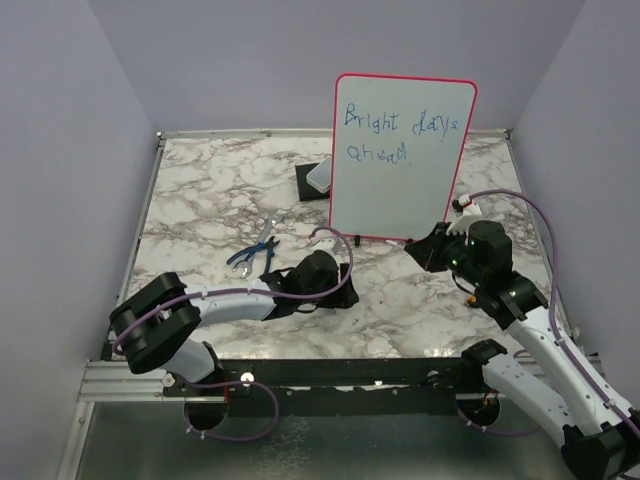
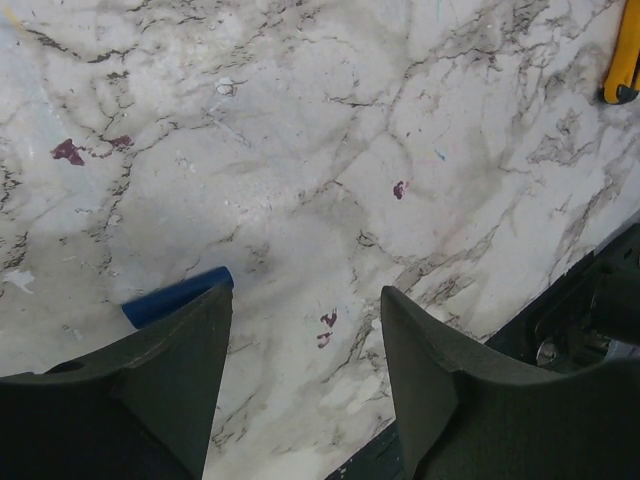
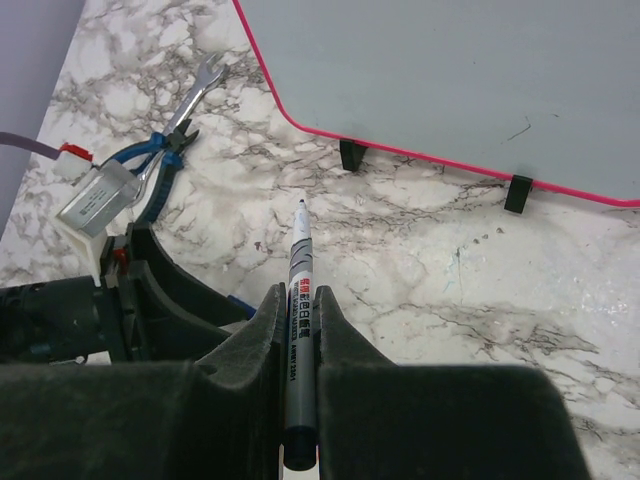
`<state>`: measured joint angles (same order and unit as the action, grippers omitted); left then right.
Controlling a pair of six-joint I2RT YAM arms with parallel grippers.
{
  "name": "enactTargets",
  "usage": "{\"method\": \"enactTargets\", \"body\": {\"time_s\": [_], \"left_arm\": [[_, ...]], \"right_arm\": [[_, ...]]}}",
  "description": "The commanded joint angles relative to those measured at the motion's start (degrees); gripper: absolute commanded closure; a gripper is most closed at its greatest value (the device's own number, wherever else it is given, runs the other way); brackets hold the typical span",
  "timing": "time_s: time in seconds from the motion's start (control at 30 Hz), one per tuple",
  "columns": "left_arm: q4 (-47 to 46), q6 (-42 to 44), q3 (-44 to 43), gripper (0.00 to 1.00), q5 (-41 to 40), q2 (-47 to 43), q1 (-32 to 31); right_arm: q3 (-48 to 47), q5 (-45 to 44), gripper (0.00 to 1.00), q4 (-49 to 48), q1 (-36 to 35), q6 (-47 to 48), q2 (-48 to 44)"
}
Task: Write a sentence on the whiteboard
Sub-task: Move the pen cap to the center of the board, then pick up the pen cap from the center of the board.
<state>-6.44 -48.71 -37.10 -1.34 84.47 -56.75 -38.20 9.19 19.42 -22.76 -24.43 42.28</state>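
Right gripper (image 3: 297,305) clenched on a marker (image 3: 299,255), its bare tip pointing towards the whiteboard (image 3: 450,80).
Left gripper (image 2: 305,305) spread wide over the marble table (image 2: 350,150); a blue cap (image 2: 175,297) lies by one finger; the whiteboard stands upright, right of centre; the sentence (image 1: 400,135), "Bright days ahead", runs blue across its upper part; pliers (image 1: 255,252) lie near the left arm.

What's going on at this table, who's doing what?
The right arm's fingers are clamped on a marker, its bare tip pointing toward the foot of the whiteboard without touching it. The board stands upright at the back of the marble table and carries a blue sentence, "Bright days ahead", in two lines. The left arm's fingers sit open and empty, low over the table, beside a small blue cap.
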Motion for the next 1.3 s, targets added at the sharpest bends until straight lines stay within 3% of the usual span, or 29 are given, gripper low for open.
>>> {"method": "enactTargets", "body": {"time_s": [0.0, 0.1, 0.23, 0.47, 0.83, 1.27], "left_arm": [[5.5, 11.1, -2.9, 0.37, -1.2, -6.2, 0.3], [10.3, 20.6, -4.2, 0.36, -1.2, -8.5, 1.1], [17.2, 33.3, -8.3, 0.39, -0.7, -5.1, 1.5], [20.5, 45.4, -12.2, 0.49, 2.9, -0.4, 1.6], [21.7, 48.1, -14.0, 0.51, 5.8, 6.7, 1.6], [23.7, 43.9, -12.1, 0.57, 7.9, 6.5, 0.2]], "right_arm": [[0.8, -3.0, 0.99, 0.0, 0.0, 0.7, -2.0], [0.9, -3.2, 0.99, -0.2, 0.0, 0.9, -2.5], [1.0, -2.6, 0.99, -0.5, 0.1, 0.7, -2.3], [1.5, -2.1, 0.99, -1.1, 0.0, 0.1, -3.3], [1.5, -2.1, 0.99, -1.4, 0.0, 1.3, -2.4], [1.7, -2.6, 0.99, -1.6, 0.0, 2.0, -1.7]]}}
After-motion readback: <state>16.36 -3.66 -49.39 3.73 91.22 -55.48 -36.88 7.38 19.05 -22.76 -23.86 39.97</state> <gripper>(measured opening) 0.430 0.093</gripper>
